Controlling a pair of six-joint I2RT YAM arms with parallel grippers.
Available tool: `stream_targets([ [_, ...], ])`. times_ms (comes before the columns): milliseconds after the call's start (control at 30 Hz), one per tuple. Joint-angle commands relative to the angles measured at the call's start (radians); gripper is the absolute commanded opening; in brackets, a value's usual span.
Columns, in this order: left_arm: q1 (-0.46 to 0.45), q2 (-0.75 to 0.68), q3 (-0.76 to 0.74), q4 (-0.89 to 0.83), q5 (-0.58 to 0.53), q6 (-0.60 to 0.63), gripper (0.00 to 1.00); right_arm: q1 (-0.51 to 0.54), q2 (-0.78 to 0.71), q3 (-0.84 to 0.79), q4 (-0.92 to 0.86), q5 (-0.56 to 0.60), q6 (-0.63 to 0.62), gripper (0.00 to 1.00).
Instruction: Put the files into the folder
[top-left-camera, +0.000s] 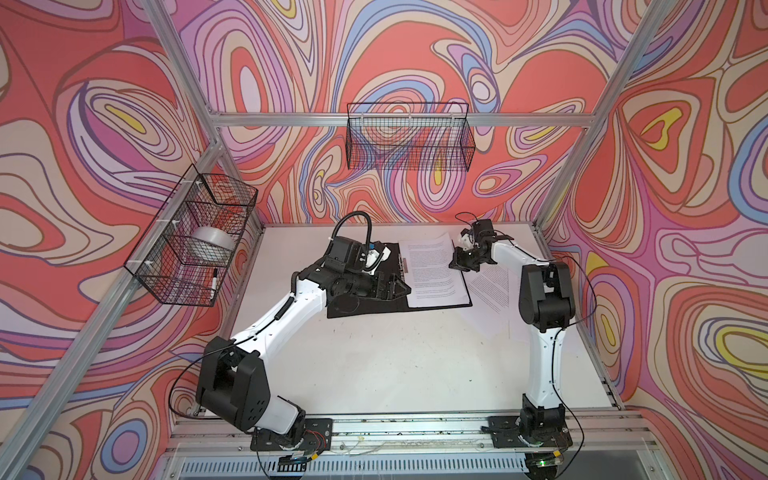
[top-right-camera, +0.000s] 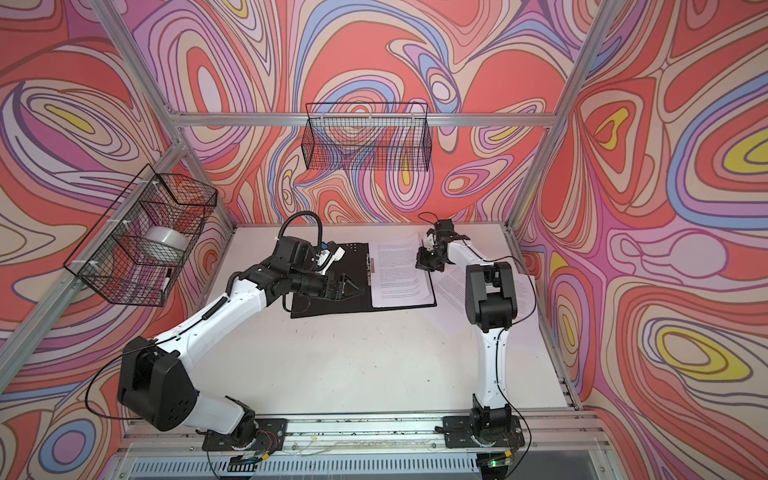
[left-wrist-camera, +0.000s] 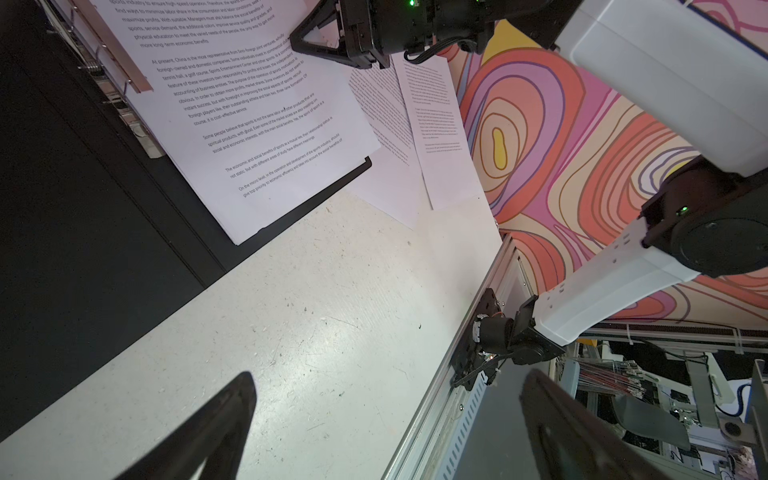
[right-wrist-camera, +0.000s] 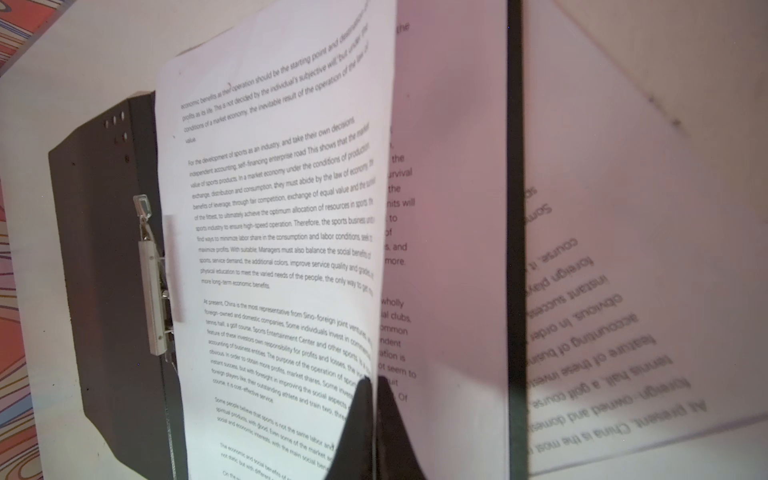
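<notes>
The right gripper (right-wrist-camera: 374, 384) is clamped on the raised edge of a sheet (top-left-camera: 432, 270) over the open folder (top-left-camera: 353, 307), far across the table (top-left-camera: 374, 365), so I'd lay it flat against the clip (right-wrist-camera: 151, 282) before releasing (left gripper (top-left-camera: 392, 286) hangs wide open above its bare half).

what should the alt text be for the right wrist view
The right claw is shut on the edge of a printed white sheet, which curves up over the open black folder. A metal clip sits on the folder beside the sheet's opposite edge.
</notes>
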Motion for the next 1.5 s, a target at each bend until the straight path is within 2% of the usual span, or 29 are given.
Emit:
stream_targets([
  [0, 0.006, -0.003, -0.001, 0.007, 0.015, 0.0, 1.0, 0.005, 0.01, 0.019, -0.015, 0.021, 0.0, 0.04],
  [167, 0.008, -0.014, -0.001, 0.007, 0.015, -0.001, 1.0, 0.005, -0.014, 0.016, -0.018, 0.064, 0.006, 0.27],
  [233, 0.007, -0.018, -0.003, 0.009, 0.014, -0.003, 1.0, 0.006, -0.025, 0.016, -0.023, 0.086, 0.01, 0.33],
  [367, 0.007, -0.024, -0.002, 0.009, 0.016, -0.006, 1.0, 0.005, -0.033, 0.063, -0.092, 0.207, 0.017, 0.48],
  [467, 0.008, -0.034, -0.004, 0.008, 0.011, -0.006, 1.0, 0.009, -0.051, 0.104, -0.161, 0.346, 0.045, 0.54],
  [567, 0.008, -0.046, -0.005, 0.008, -0.002, -0.004, 1.0, 0.045, -0.085, 0.126, -0.194, 0.422, 0.069, 0.57],
  [700, 0.008, -0.054, -0.006, 0.007, -0.019, -0.001, 1.0, 0.145, -0.091, 0.171, -0.23, 0.426, 0.113, 0.57],
  [867, 0.007, -0.046, -0.006, 0.004, -0.017, -0.002, 1.0, 0.265, -0.032, 0.25, -0.234, 0.377, 0.185, 0.55],
  [1067, 0.007, -0.043, -0.007, 0.004, -0.019, 0.0, 1.0, 0.319, 0.065, 0.328, -0.198, 0.304, 0.228, 0.43],
  [1467, 0.007, -0.037, -0.007, 0.008, -0.012, -0.003, 1.0, 0.344, 0.176, 0.373, -0.125, 0.246, 0.243, 0.4],
])
